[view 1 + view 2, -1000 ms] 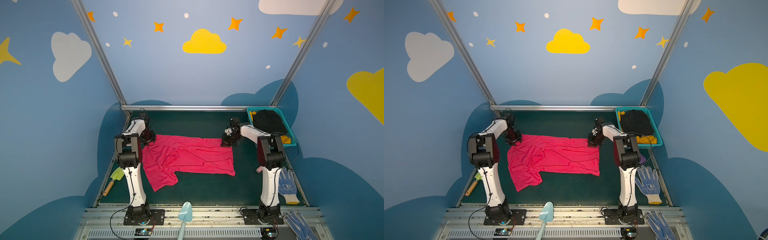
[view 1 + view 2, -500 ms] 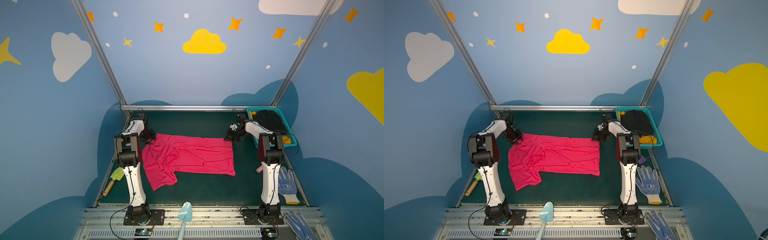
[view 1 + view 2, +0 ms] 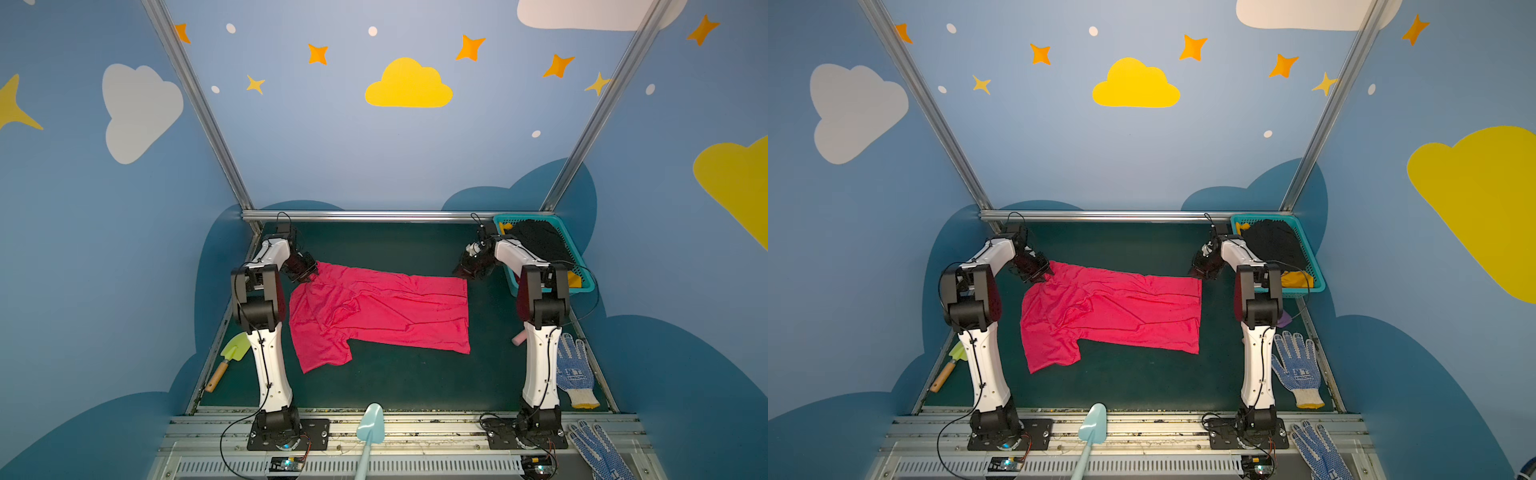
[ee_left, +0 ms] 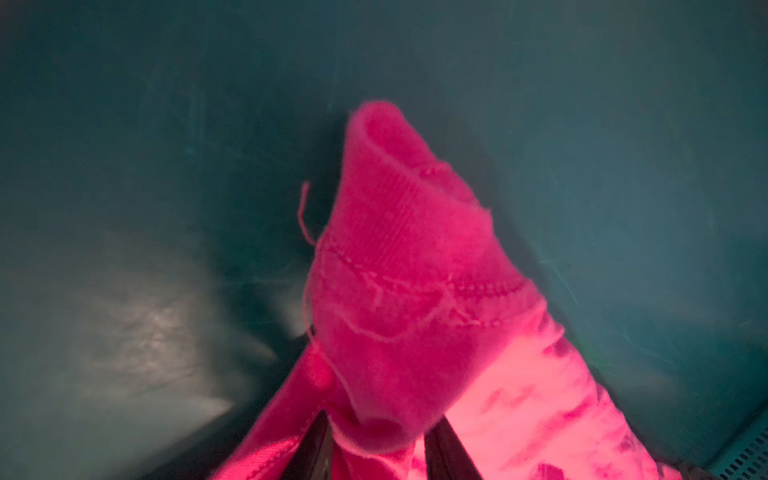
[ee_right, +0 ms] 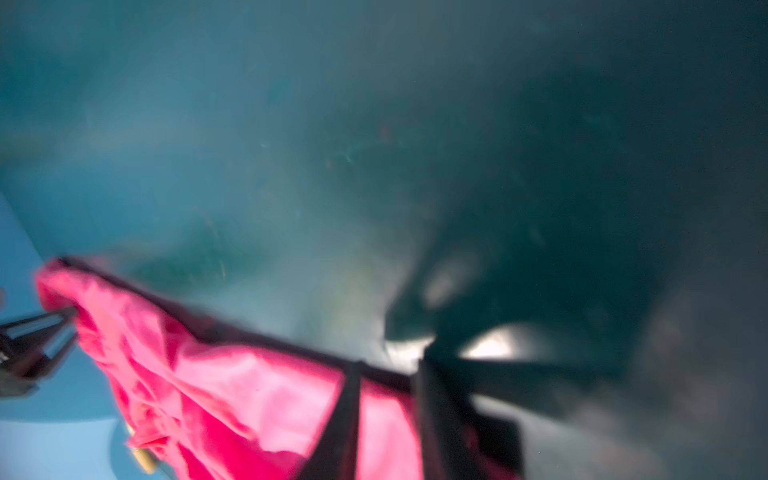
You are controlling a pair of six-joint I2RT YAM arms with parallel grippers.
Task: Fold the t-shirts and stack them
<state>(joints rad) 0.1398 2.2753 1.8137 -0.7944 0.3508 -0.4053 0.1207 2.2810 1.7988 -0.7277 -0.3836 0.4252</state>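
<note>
pink t-shirt (image 3: 386,309) lies long-ways left to right across the tabletop (image 3: 395,382), left fingers (image 3: 306,272) clamped on its far left corner, right fingers (image 3: 468,270) parted at the far right corner, seemingly gripping nothing

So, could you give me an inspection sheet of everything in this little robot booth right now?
Surface: dark green mat, lightly scratched.
Job's things: pink t-shirt spread out and wrinkled, one sleeve toward the front; black t-shirt and yellow garment in the teal basket, far right.
Clutter: dotted glove beside the right arm, second glove by the front rail; green trowel by the left arm; pale blue scoop at the front.
Grippers: left jaws pinch the pink t-shirt's far left edge; right jaws look parted at its far right corner, view blurred.
Cables: black leads loop at both arm bases.
Surroundings: blue walls with painted clouds and stars.
</note>
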